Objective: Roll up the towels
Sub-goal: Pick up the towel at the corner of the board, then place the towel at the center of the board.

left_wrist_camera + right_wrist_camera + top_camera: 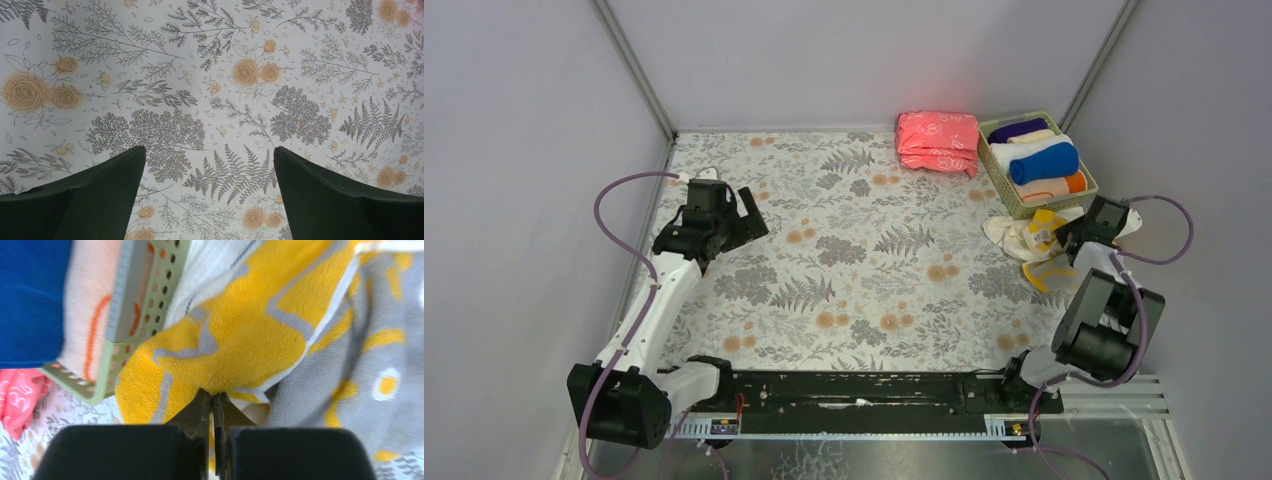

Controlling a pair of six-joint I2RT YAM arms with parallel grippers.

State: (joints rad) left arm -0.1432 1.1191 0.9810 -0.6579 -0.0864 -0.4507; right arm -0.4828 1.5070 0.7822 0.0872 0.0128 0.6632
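The right hand (212, 395) is pressed together on a small fold of the yellow towel (240, 340). Only the very tips pinch the cloth. This towel lies in a loose heap just beside the basket (991, 170), at its near corner, and part of it leans on the basket wall. A white towel (1009, 232) is bunched up with it, touching it. Inside the basket sit towels that are rolled, a blue towel (1044, 162) and an orange towel (1054, 187) among them. The pink stack (937, 142) lies just beside the basket on its other side.

The left hand (749, 215) is spread wide and holds nothing. It hangs over the bare counter (864, 290), well apart from the basket, on the far side from the heap.

Here is what could go wrong, I think. The pinch is tiny, so the yellow towel could slip out when the hand pulls. The white towel may be tangled with it and get dragged away from the basket too. The cloth leans on the basket, so a hard tug could snag the rim and tip or slide the basket, and the rolled towels could tumble out. A slow pull away from the basket looks safest.
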